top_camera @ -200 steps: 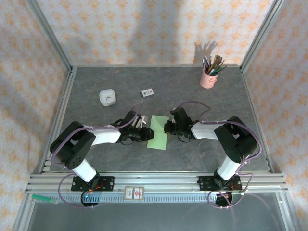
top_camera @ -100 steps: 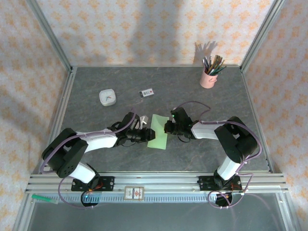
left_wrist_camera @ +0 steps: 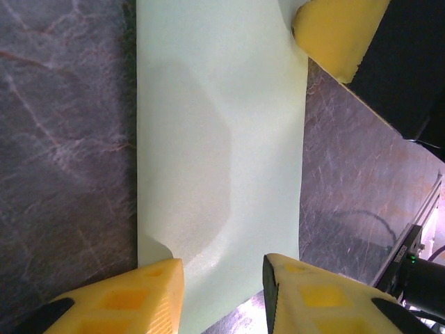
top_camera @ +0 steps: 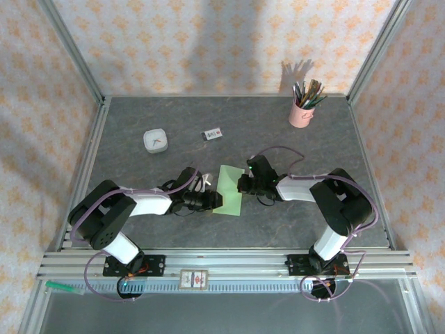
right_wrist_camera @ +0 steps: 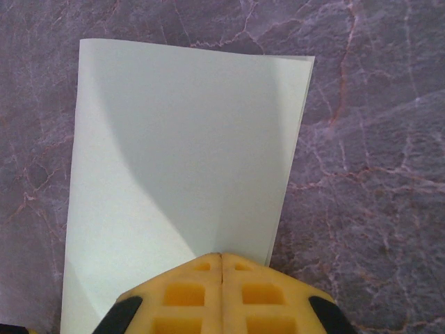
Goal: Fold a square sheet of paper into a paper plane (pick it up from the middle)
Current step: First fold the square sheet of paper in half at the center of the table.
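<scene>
The square sheet of paper lies on the dark table as a pale green rectangle, two layers showing along its doubled edge. My left gripper stands open at its near left end, the yellow fingers straddling the paper, one finger resting on a slightly curled corner. My right gripper is shut, its closed tips pressed on the paper close to its right edge. One right fingertip shows at the paper's right edge in the left wrist view.
A pink pencil cup stands at the back right. A small white square dish and a small printed card lie at the back left. Metal frame rails border the table.
My left gripper has slid a little toward the near end of the paper, and that arm's elbow has shifted. The right arm has not moved.
</scene>
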Action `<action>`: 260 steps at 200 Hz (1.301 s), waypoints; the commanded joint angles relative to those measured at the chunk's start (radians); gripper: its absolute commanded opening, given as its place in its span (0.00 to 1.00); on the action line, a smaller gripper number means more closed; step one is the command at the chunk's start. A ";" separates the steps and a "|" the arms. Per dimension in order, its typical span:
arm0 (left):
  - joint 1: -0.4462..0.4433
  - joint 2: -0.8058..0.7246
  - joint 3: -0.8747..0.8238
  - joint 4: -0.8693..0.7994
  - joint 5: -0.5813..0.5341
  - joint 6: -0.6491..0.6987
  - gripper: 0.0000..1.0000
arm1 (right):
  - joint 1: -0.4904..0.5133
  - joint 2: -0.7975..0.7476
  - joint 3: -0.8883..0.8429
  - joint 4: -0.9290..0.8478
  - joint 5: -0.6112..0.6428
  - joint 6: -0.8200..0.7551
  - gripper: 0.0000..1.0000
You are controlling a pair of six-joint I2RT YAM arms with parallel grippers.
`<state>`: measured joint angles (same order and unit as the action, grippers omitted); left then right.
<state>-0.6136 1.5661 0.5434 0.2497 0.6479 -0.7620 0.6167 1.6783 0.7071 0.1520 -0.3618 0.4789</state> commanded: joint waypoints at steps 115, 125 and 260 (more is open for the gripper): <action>0.001 0.031 -0.009 0.067 0.024 -0.022 0.37 | -0.011 0.047 -0.044 -0.216 0.128 -0.010 0.01; 0.002 0.033 -0.013 0.063 0.021 -0.019 0.36 | -0.011 0.044 -0.044 -0.217 0.130 -0.012 0.01; 0.012 0.058 0.088 0.041 0.017 -0.001 0.34 | -0.011 0.034 -0.047 -0.223 0.136 -0.013 0.01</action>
<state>-0.6125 1.5814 0.6079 0.2977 0.6727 -0.7845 0.6167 1.6733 0.7071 0.1440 -0.3473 0.4789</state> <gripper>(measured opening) 0.343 0.043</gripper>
